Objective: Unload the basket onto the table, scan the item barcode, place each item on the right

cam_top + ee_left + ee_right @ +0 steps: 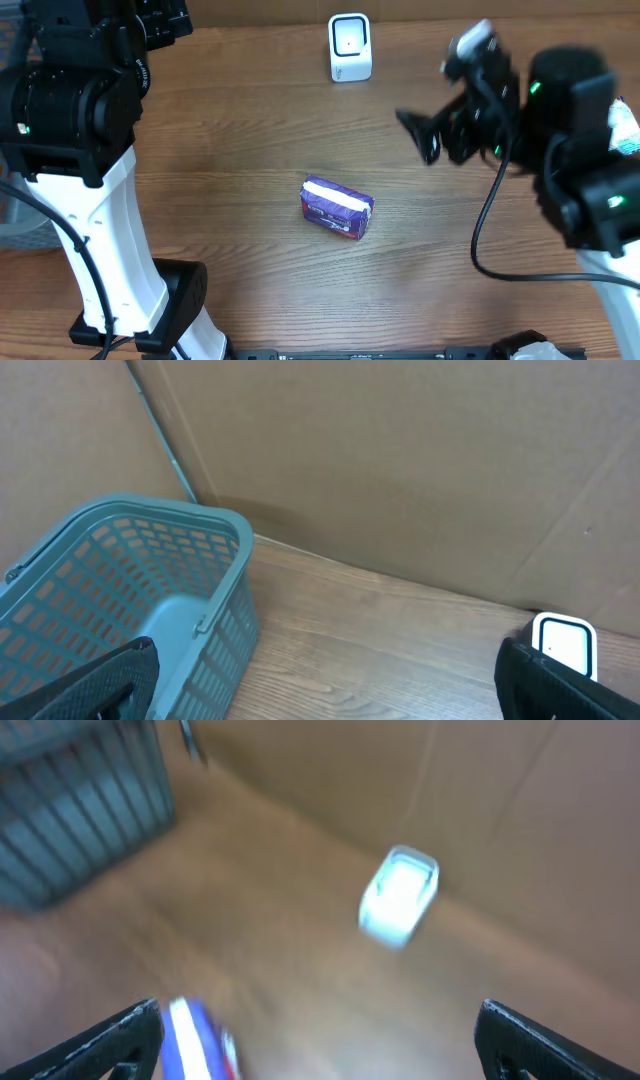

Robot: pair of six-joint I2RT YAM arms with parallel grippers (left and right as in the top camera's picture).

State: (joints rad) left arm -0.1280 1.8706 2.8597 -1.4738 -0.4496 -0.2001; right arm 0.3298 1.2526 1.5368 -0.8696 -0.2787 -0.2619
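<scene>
overhead: packet (338,208) apart from right claw (420,136)

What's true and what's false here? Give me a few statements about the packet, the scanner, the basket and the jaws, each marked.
The purple packet lies on the table, gripped by nothing. True.
The white scanner sits inside the basket. False: it stands on the table.
Both arms' jaws are shut. False: both stand open.
The basket is teal. True.

Open tabletop (250,120) rings packet (337,207); scanner (350,47) seemingly well apart.
</scene>
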